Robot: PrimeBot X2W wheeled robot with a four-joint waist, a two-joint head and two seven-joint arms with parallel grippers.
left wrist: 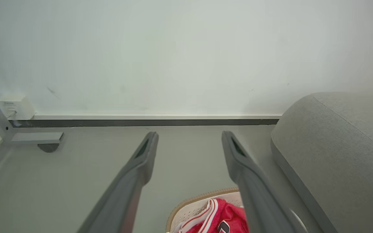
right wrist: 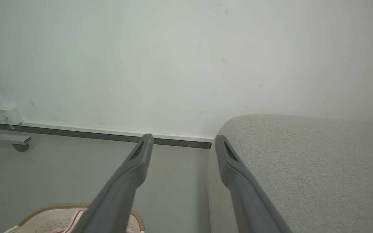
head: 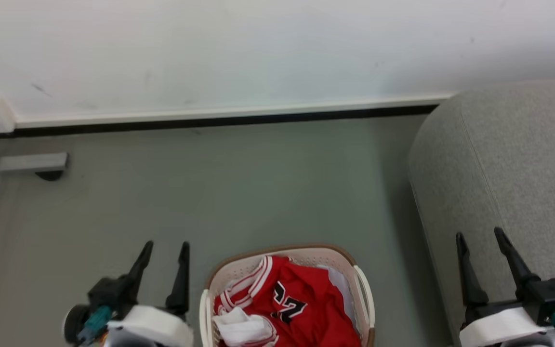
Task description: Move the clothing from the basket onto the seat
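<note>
- The left gripper (head: pixel 166 244) and right gripper (head: pixel 479 234) sit low at either side, each with its fingers spread wide apart and holding nothing, pointing forward toward the wall (head: pixel 258 48).
- The red jersey (head: pixel 306 294) lies crumpled in the laundry basket (head: pixel 231 279) on the floor (head: pixel 258 183) between them, with a white pad (head: pixel 241 327) at its near left.
- The grey seat (head: pixel 513 159) stands to the right, apart from the basket; the right gripper hangs by its edge.
- The step in hand is probably the reach: tip a gripper down into the basket, pinch a raised red fold clear of the pad and the rim, then lift it free before swinging right.
</note>
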